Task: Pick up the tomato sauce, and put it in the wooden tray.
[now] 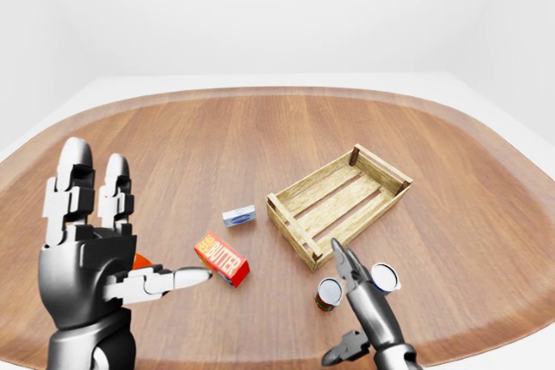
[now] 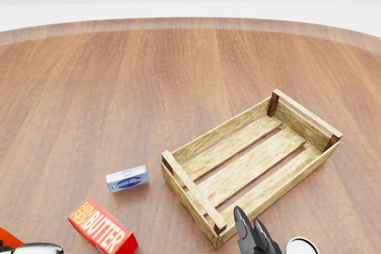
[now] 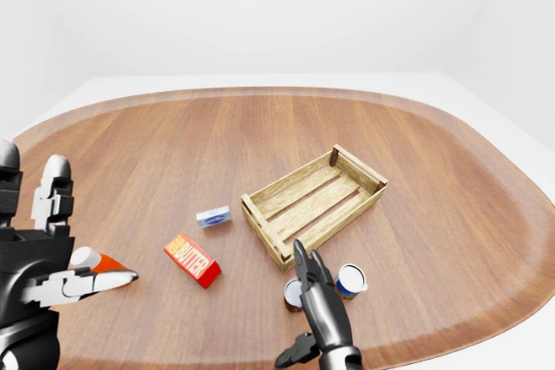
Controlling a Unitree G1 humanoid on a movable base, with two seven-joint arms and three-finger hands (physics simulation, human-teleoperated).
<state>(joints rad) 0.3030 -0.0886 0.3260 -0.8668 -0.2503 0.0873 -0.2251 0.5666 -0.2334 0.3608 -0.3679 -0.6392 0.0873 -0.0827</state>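
The tomato sauce, a small can with a red label (image 1: 328,294), stands upright on the wooden table just below the near left corner of the wooden tray (image 1: 340,201), an empty slatted crate. My right hand (image 1: 349,268) is open, fingers pointing up, right beside the can on its right and not around it. In the right-eye view the hand partly hides the can (image 3: 291,295). My left hand (image 1: 95,214) is open and raised at the left of the view, holding nothing.
A blue can (image 1: 385,278) stands just right of my right hand. A red butter box (image 1: 223,259) and a small blue-white box (image 1: 239,215) lie left of the tray. A red bottle with a white cap (image 3: 106,263) lies behind my left hand.
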